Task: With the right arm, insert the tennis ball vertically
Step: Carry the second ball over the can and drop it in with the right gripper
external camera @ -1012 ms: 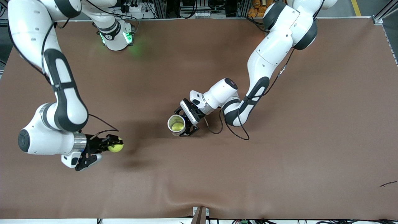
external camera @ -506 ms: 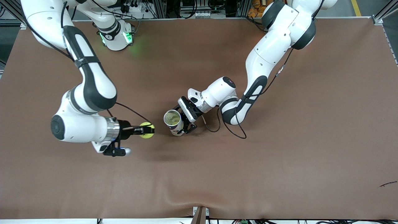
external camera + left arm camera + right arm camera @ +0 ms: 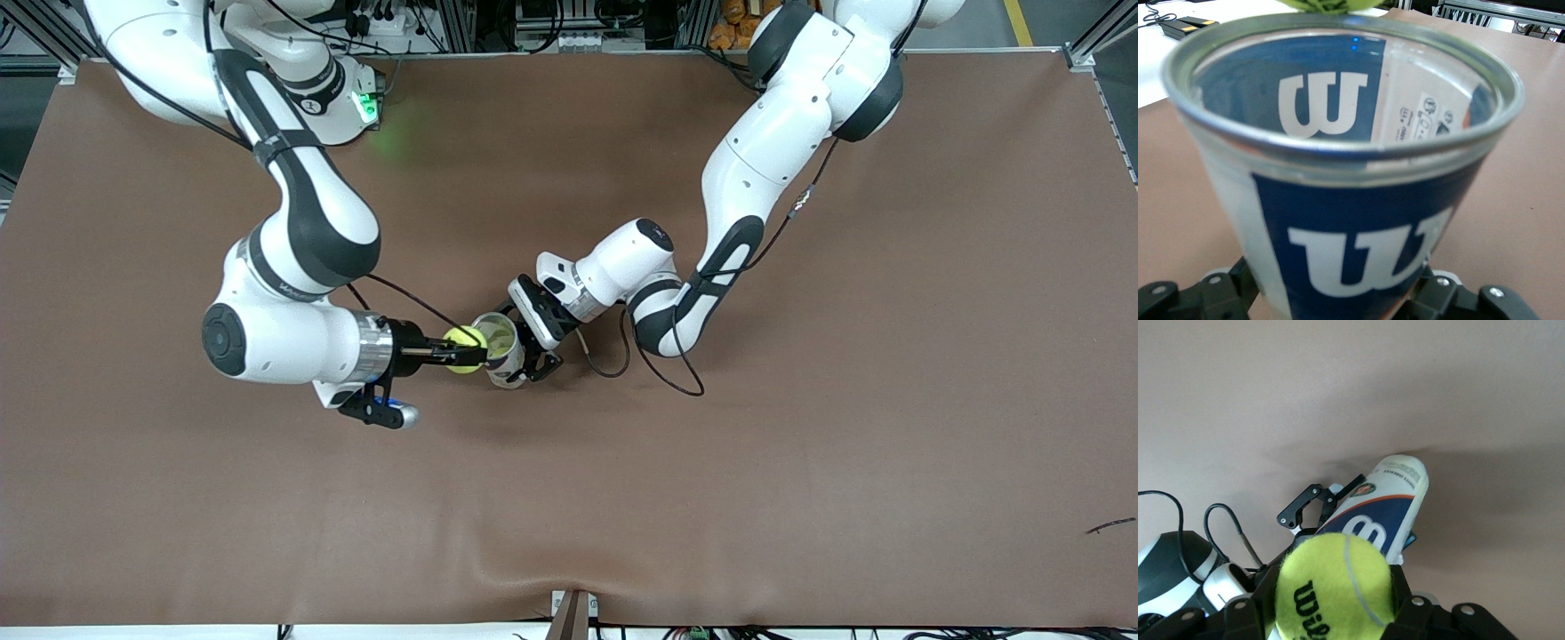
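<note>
The right claw (image 3: 469, 353) is clamped on the yellow-green felt tennis ball (image 3: 463, 338), which sits at the metal rim of the clear plastic ball can with a blue label (image 3: 500, 347), seemingly tilted. The left claw (image 3: 526, 348) is clamped on that can over the brown worktop (image 3: 800, 462), bare all round. The can's label shows a white Wilson "W"; the ball reads "Wil".
</note>
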